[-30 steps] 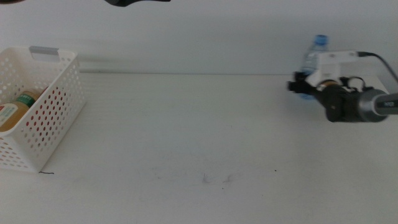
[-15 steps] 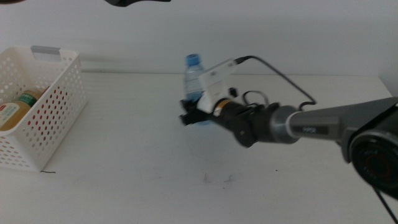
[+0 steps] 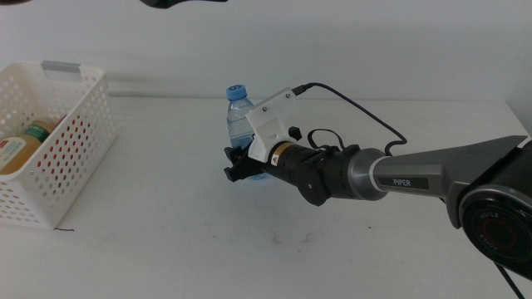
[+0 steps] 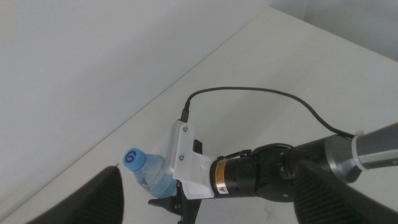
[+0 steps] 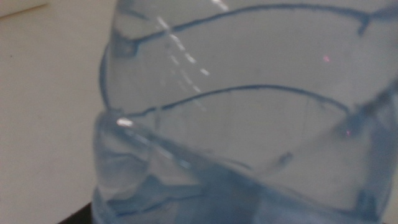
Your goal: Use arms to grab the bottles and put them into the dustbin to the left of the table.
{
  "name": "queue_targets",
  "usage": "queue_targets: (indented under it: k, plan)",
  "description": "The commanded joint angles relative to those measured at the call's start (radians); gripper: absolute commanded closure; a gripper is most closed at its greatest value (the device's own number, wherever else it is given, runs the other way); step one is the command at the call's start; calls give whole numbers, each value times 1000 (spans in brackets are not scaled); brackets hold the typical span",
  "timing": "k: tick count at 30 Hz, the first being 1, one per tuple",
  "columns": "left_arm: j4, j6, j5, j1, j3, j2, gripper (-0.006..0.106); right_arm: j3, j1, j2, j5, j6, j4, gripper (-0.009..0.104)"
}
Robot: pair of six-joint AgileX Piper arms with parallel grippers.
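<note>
Right gripper [image 3: 241, 166] clamped on blue-capped water bottle [image 3: 238, 116], upright, mid-table, well short of dustbin [image 3: 79, 124] at left edge. Yellow-liquid bottle [image 3: 21, 145] already lying in bin. Looks like carry step, about finished. Next: let go right here, leaving bottle standing mid-table. Left gripper [image 4: 205, 208] hangs high above, jaws spread, holding nothing.
</note>
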Motion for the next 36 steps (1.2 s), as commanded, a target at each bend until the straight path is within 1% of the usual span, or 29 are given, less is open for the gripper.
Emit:
queue_targets:
  k: [1,4,5,6,7,8,9,12,13,14,17,24,26,30,32,34,36]
  plan:
    - [0,0,-13,-4,2,-5,7,-7,0,-20,0,-5,-26,98]
    - [0,0,-13,-4,2,-5,7,-7,0,-19,22,-5,-20,97]
    - [0,0,-13,-4,2,-5,7,-5,0,-17,22,-5,-55,93]
    - [0,0,-13,-4,2,-5,7,0,-2,-17,19,-5,-74,90]
    - [0,0,-13,-4,2,-5,7,12,-2,-15,-10,-5,-76,84]
    - [0,0,-13,-4,2,-5,7,34,-2,-15,-55,-5,-76,74]
    - [0,0,-13,-4,2,-5,7,64,-2,-15,-123,-5,-76,62]
    - [0,0,-13,-4,2,-5,7,156,-6,-15,-324,26,-62,16]
    - [0,0,-13,-4,2,-5,7,175,-6,-15,-350,36,-62,6]
    - [0,0,-13,-4,2,-5,7,192,-8,-15,-356,43,-65,3]
    - [0,0,-13,-4,2,-5,7,226,-8,-17,-347,52,-65,4]
    - [0,0,-13,-4,2,-5,7,361,-8,-109,-415,90,-88,4]
    - [0,-2,-13,-4,2,-5,7,423,-8,-162,-408,95,-101,4]
    - [0,-4,-13,-4,2,-5,7,564,1,-311,-356,118,-103,5]
    - [0,-4,-13,-4,2,-5,7,633,12,-412,-271,162,-115,5]
    - [0,-4,-13,-4,2,-5,7,688,20,-548,-124,230,-117,5]
    - [0,-4,-13,-4,2,-5,7,699,20,-708,128,343,-119,5]
